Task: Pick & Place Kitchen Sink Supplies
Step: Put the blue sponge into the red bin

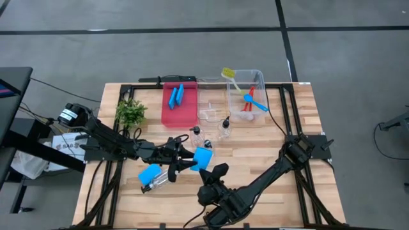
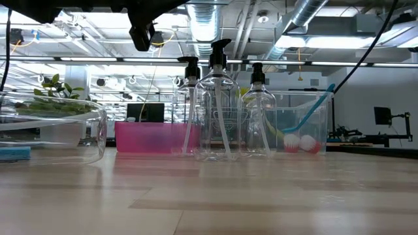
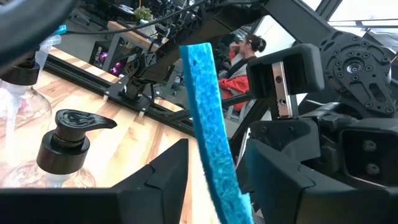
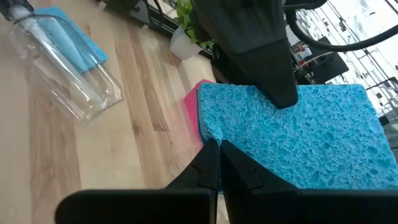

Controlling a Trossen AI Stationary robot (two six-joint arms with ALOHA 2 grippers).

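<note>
My left gripper reaches in from the table's left and is open around a bright-blue sponge, held above the table's middle. My right gripper is shut just on the sponge's near-right side, its tips at the sponge's lower edge. A second blue sponge lies flat on the wood beside a clear pump bottle lying on its side. Three clear pump bottles stand upright. Two more sponges rest in the red tray. Brushes lie in a clear bin. My left gripper's two fingers stand open on either side of the sponge; seen edge-on, the sponge stands up between them. One finger lies over the sponge's broad face. The fingers come about level from the table's left. The sponge is lifted clear, standing on edge. My right gripper's shut fingertips sit at the sponge's lower edge near a corner. Whether they touch it or have any of it between them, I cannot tell.
The red tray and clear bins line the far side, with a small plant at the far left. Black frame rails border the table. Bare wood shows toward the near right. A person shows beyond the table.
</note>
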